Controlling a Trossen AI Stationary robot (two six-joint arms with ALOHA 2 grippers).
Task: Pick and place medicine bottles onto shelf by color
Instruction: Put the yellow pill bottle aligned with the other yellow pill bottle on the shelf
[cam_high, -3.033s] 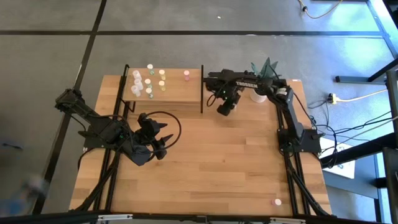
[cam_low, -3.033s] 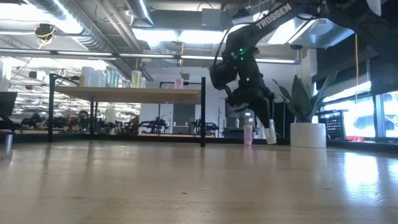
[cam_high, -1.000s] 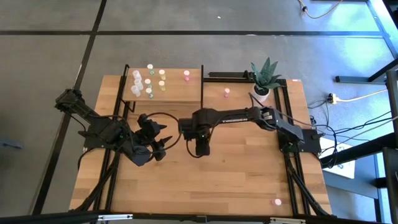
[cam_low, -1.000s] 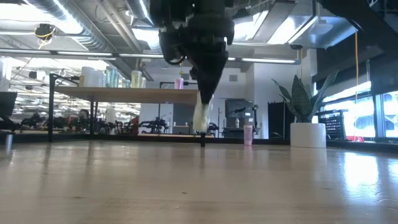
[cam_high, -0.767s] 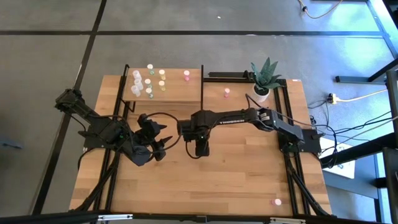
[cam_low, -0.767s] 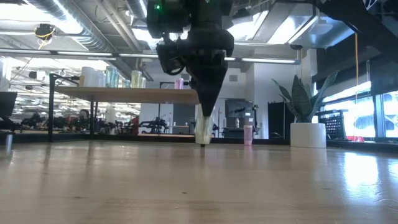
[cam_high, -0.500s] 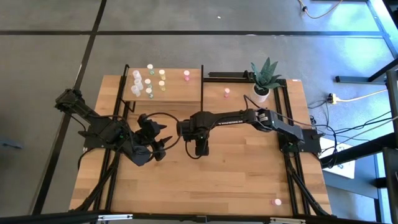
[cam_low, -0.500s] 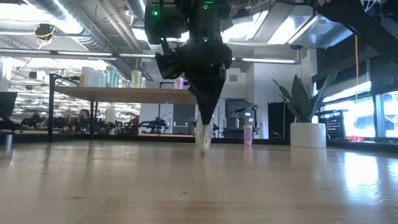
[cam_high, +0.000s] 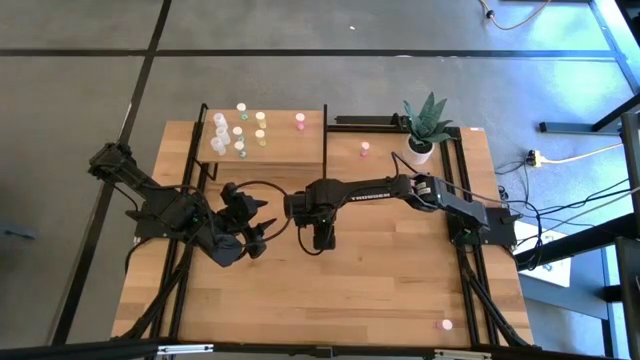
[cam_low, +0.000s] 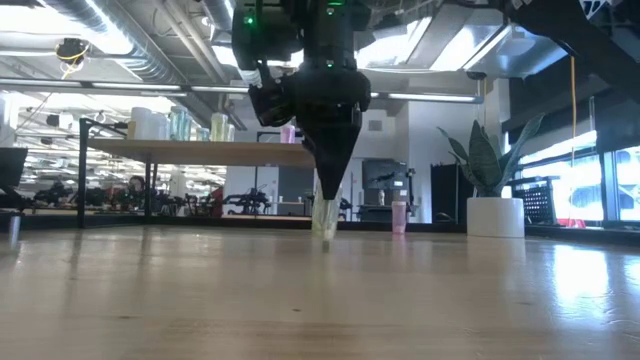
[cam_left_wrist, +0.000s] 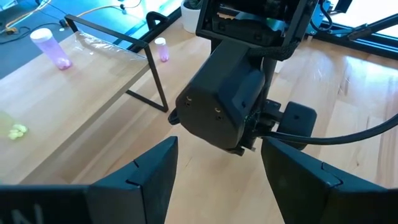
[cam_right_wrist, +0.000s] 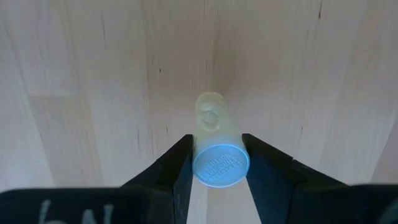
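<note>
Fingers (cam_right_wrist: 171, 171) of my right gripper (cam_right_wrist: 217, 165) sit clamped on a small pale bottle (cam_right_wrist: 214, 140) with a bluish cap, held upright at mid-table in front of the shelf (cam_high: 262, 150). My left gripper (cam_left_wrist: 217, 180) waits beside it, fingers apart and empty. Most remaining medicine bottles (cam_high: 240, 128) stand grouped on the shelf; one pink bottle (cam_high: 364, 149) stands near the plant pot (cam_high: 418, 152), another bottle at the table's front right.

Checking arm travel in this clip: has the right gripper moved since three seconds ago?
Yes. The right gripper has left the plant pot and now sits mid-table, beyond the shelf's front post, beside the left gripper.
</note>
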